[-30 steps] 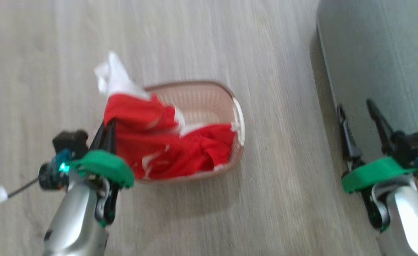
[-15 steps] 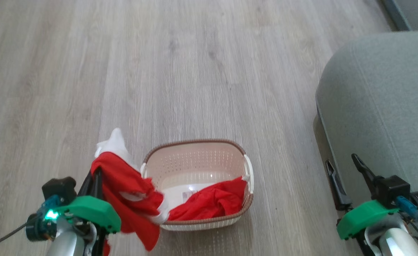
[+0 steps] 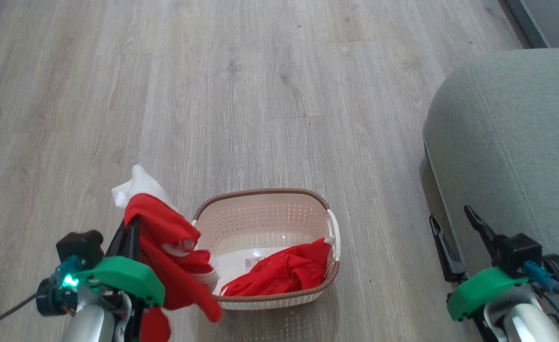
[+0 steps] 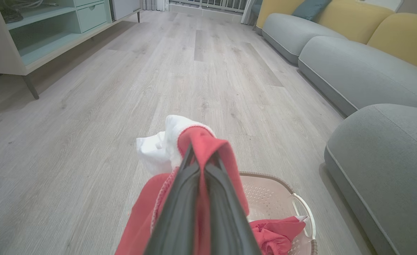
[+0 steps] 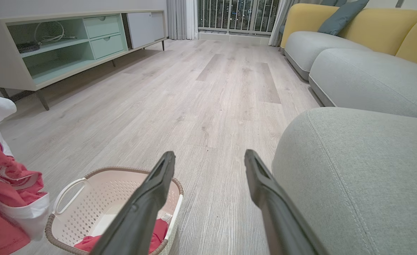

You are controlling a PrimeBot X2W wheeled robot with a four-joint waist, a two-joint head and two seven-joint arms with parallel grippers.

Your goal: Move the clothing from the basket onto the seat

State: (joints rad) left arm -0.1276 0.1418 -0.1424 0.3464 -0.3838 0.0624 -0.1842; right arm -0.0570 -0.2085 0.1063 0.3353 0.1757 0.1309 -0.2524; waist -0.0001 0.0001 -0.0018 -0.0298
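My left gripper [image 3: 128, 232] is shut on a red and white piece of the clothing [image 3: 165, 247], which hangs in the air to the left of the basket [image 3: 265, 195]. In the left wrist view the fabric [image 4: 208, 148] drapes over the closed fingers. A second red garment [image 3: 279, 273] lies inside the cream basket with its brown rim, on the floor. My right gripper [image 3: 450, 219] stands open and holds nothing, at the near edge of the grey seat [image 3: 512, 137]. The seat [image 5: 364, 177] fills the right side of the right wrist view, with the basket [image 5: 88, 212] at lower left.
Pale wood floor [image 3: 241, 95] stretches ahead. A low pale green media cabinet [image 5: 63, 46] stands along the left wall. More grey sofa seats with yellow backs [image 5: 353, 39] line the right side.
The head camera has tilted up, so the basket sits lower in view. The held garment has come out of the basket and now hangs beside it; the right gripper stays open.
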